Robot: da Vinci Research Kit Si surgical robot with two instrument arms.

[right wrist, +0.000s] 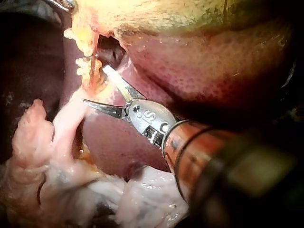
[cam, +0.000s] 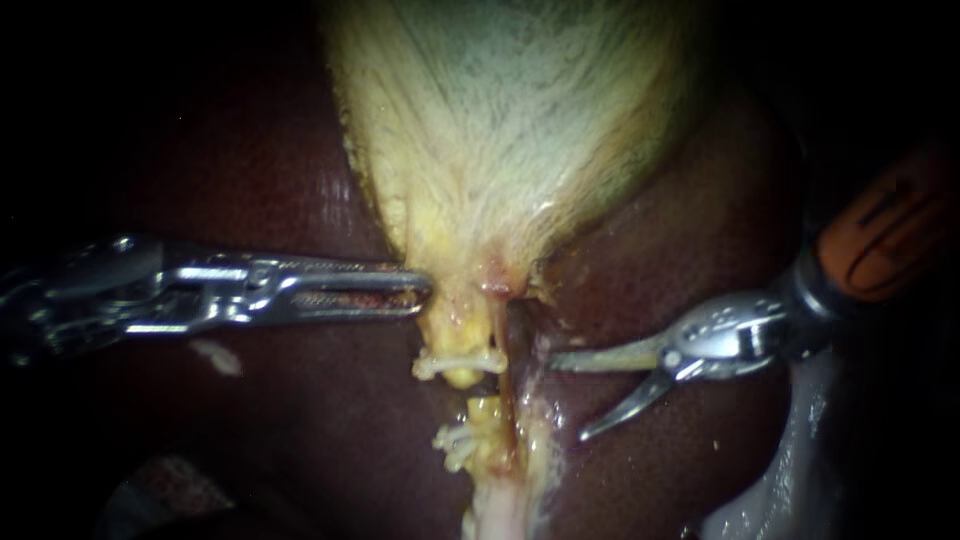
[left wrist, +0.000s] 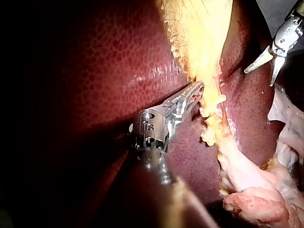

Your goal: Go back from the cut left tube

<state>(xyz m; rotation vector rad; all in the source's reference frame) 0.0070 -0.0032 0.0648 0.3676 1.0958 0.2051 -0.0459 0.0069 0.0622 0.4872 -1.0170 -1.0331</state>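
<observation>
Light falls centrally; the edges lie black.

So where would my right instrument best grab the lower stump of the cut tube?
Probably just below its clips, coming from the right: the stump runs up-and-down, the clips stick out leftward, and the right instrument is open on that side.

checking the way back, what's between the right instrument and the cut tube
A thin reddish strand stands between the cut tube and the right instrument, whose jaws are open; the endoscope view shows it.
</observation>
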